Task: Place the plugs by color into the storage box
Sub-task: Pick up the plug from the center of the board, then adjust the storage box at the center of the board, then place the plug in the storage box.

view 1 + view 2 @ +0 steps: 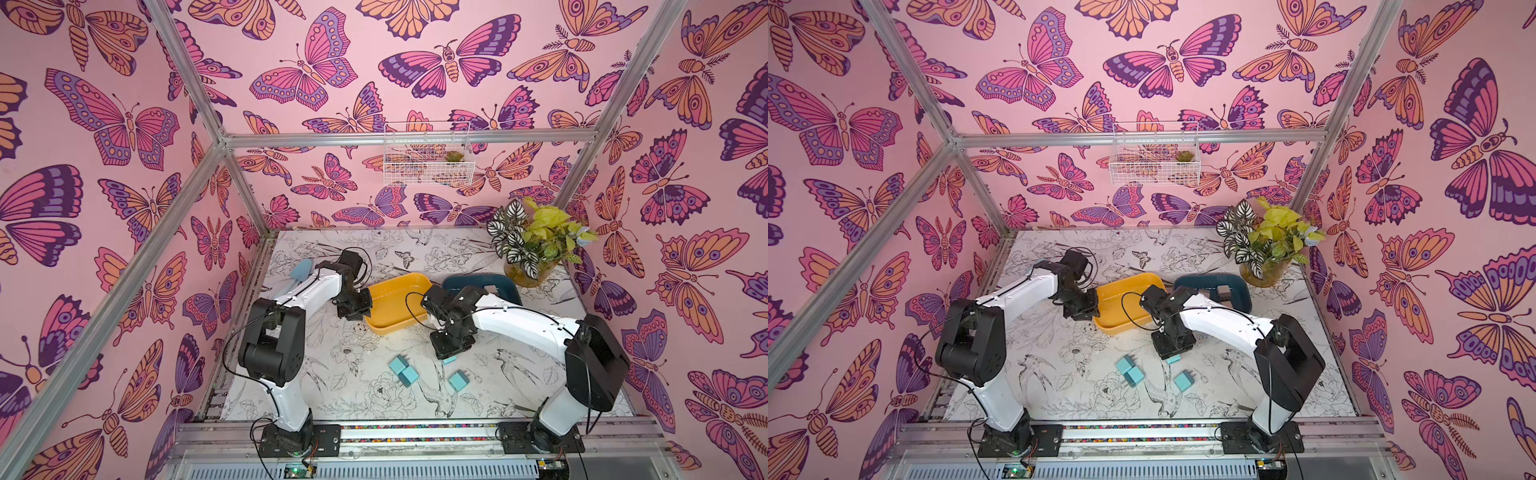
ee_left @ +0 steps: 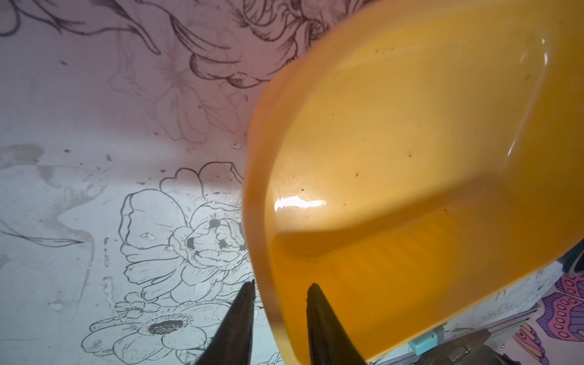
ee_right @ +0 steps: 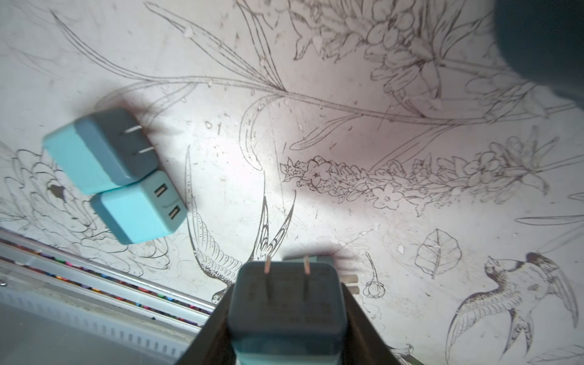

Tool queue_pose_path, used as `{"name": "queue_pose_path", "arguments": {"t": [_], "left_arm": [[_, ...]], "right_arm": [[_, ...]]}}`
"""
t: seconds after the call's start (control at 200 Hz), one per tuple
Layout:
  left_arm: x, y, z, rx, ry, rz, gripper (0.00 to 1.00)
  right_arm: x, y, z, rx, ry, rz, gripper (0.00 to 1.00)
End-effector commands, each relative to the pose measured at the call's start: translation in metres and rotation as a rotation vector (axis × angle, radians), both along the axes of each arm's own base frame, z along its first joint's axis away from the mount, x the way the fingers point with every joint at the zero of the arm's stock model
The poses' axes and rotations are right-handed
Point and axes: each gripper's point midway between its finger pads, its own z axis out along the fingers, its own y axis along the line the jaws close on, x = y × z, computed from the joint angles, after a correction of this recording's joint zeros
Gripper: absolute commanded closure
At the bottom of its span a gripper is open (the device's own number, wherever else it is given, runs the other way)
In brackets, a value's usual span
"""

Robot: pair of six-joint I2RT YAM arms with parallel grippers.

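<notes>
My right gripper [image 3: 286, 319] is shut on a light teal plug [image 3: 286, 303], prongs pointing away from the wrist, just above the table; in a top view the gripper [image 1: 451, 355] hides most of it. Two more teal plugs [image 1: 398, 362] [image 1: 408, 376] lie touching each other, and a third [image 1: 459, 380] lies alone. The storage box is a yellow tray [image 1: 392, 329] and a dark teal tray [image 1: 512, 291] holding one pale cube [image 1: 1224, 289]. My left gripper [image 2: 281, 282] straddles the yellow tray's rim [image 2: 262, 221], one finger outside and one inside, a narrow gap apart.
A pale-blue scoop [image 1: 301, 270] lies at the back left beside the left arm. A potted plant [image 1: 532, 245] stands in the back right corner behind the dark teal tray. A white wire basket [image 1: 428, 156] hangs on the back wall.
</notes>
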Motion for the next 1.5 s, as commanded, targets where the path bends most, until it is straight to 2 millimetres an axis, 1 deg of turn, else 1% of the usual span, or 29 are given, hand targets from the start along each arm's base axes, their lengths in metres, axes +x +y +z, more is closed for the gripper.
{"name": "queue_pose_path", "arguments": {"t": [0.0, 0.08, 0.185, 0.345, 0.501, 0.581, 0.726, 0.811, 0.916, 1.046, 1.207, 1.292, 1.497], "left_arm": [[-0.001, 0.000, -0.003, 0.009, 0.015, -0.034, 0.70], [-0.003, -0.001, -0.002, 0.008, 0.016, -0.050, 0.76], [-0.007, 0.000, 0.000, 0.008, 0.015, -0.066, 0.77], [-0.015, 0.003, 0.000, 0.020, 0.022, -0.084, 0.79], [-0.020, -0.003, 0.003, -0.009, 0.017, -0.128, 0.81], [-0.022, -0.005, 0.004, -0.014, 0.019, -0.145, 0.84], [-0.031, -0.004, 0.006, -0.008, 0.029, -0.174, 0.84], [-0.036, 0.000, 0.008, 0.008, 0.041, -0.171, 0.84], [-0.038, 0.002, 0.010, 0.011, 0.040, -0.166, 0.83], [-0.038, 0.001, 0.007, 0.013, 0.052, -0.154, 0.81], [-0.037, -0.003, 0.005, -0.005, 0.067, -0.145, 0.81], [-0.037, -0.003, 0.006, -0.003, 0.067, -0.140, 0.80], [-0.040, -0.001, 0.005, 0.003, 0.073, -0.128, 0.80]], "right_arm": [[0.014, -0.003, 0.027, -0.019, -0.046, 0.003, 0.55], [0.029, 0.006, 0.038, -0.005, -0.062, 0.001, 0.55], [0.056, 0.022, 0.053, 0.028, -0.096, -0.003, 0.55], [0.091, 0.046, 0.061, 0.054, -0.117, 0.012, 0.55], [0.115, 0.061, 0.054, 0.056, -0.113, 0.028, 0.55], [0.124, 0.066, 0.047, 0.057, -0.105, 0.025, 0.55], [0.141, 0.071, 0.034, 0.054, -0.100, 0.021, 0.55], [0.145, 0.073, 0.026, 0.044, -0.087, 0.027, 0.55], [0.143, 0.073, 0.016, 0.037, -0.071, 0.025, 0.55], [0.139, 0.065, 0.006, 0.022, -0.075, 0.020, 0.55], [0.134, 0.059, -0.012, -0.009, -0.056, 0.041, 0.55], [0.135, 0.055, -0.020, -0.030, -0.057, 0.051, 0.55], [0.142, 0.049, -0.028, -0.079, -0.085, 0.067, 0.52]]}}
